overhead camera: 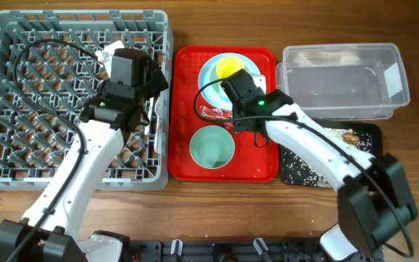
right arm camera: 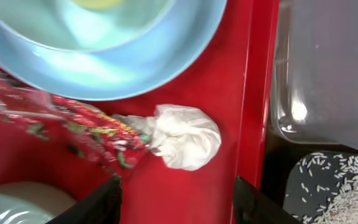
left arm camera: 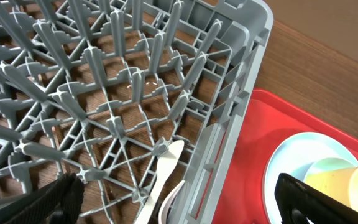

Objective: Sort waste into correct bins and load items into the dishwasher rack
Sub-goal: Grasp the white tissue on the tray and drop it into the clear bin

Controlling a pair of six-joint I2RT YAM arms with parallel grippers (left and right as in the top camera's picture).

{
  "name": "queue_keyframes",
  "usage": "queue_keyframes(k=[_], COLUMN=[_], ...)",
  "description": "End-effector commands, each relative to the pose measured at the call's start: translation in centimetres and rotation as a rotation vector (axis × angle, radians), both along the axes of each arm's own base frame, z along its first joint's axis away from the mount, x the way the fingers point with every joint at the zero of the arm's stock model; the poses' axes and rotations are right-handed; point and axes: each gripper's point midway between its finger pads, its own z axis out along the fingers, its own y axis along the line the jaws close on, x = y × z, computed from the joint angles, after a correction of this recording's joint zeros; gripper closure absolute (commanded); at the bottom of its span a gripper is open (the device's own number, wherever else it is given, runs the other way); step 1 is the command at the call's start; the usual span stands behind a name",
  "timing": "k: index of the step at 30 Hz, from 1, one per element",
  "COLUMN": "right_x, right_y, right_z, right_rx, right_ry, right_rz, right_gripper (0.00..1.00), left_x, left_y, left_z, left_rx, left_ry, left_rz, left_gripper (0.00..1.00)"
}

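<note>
The grey dishwasher rack [overhead camera: 20, 94] fills the left. My left gripper [overhead camera: 155, 81] is open and empty over its right edge; in the left wrist view [left arm camera: 179, 208] white cutlery [left arm camera: 166, 171] lies in the rack [left arm camera: 104, 93] between the fingers. The pale blue plate [overhead camera: 208, 76] with the yellow cup [overhead camera: 230, 68] sits on the red tray. A mint bowl [overhead camera: 212, 145] is in front. My right gripper [right arm camera: 179, 208] is half open and closing just short of the crumpled white tissue [right arm camera: 185, 137], which touches the red-and-white wrapper [right arm camera: 73, 124]. In the overhead view the right arm hides the tissue.
The flat red tray [overhead camera: 264, 164] lies between the rack and the bins. The clear tub [overhead camera: 340, 91] stands at the back right. The black tray [overhead camera: 304, 171] in front of it holds rice scraps [right arm camera: 347, 186]. Bare wooden table lies in front.
</note>
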Motion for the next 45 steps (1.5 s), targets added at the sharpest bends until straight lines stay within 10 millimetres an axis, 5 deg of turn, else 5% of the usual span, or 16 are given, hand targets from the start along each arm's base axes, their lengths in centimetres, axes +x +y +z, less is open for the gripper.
queue_keyframes(k=[1, 18, 23, 27, 32, 34, 38, 41, 45], right_x=[0.2, -0.6, -0.7, -0.3, -0.5, -0.6, 0.0, 0.5, 2.3], right_y=[-1.9, -1.8, -1.4, -1.0, -1.2, -2.4, -9.5, -13.7, -18.3], right_z=[-2.3, -5.8, -5.6, -2.5, 6.3, 9.7, 16.4, 16.8, 13.7], right_rx=[-0.062, -0.019, 0.005, 0.029, 0.104, 0.105, -0.076, -0.148, -0.125], right_ry=[0.05, 0.086, 0.094, 0.069, -0.07, -0.171, -0.438, -0.455, -0.372], right_rz=[-0.029, -0.028, -0.021, -0.018, -0.016, -0.035, -0.214, -0.332, -0.45], right_gripper=[0.43, 0.44, 0.86, 0.96, 0.96, 0.96, 0.96, 0.95, 0.93], left_x=[-0.1, -0.1, -0.1, -0.1, -0.1, -0.1, -0.1, -0.1, -0.1], left_y=[0.1, 0.1, 0.1, 0.1, 0.1, 0.1, 0.1, 0.1, 0.1], left_z=[-0.1, -0.1, -0.1, -0.1, -0.1, -0.1, -0.1, -0.1, -0.1], left_rx=[-0.013, -0.013, -0.013, -0.014, -0.014, -0.014, -0.014, -0.013, -0.013], left_ry=[0.0, 0.0, 0.0, 0.0, 0.0, 0.0, 0.0, 0.001, 0.001], left_rz=[0.01, 0.01, 0.011, 0.01, 0.01, 0.01, 0.01, 0.01, 0.01], left_gripper=[0.0, 0.0, 0.0, 0.0, 0.0, 0.0, 0.0, 0.0, 0.0])
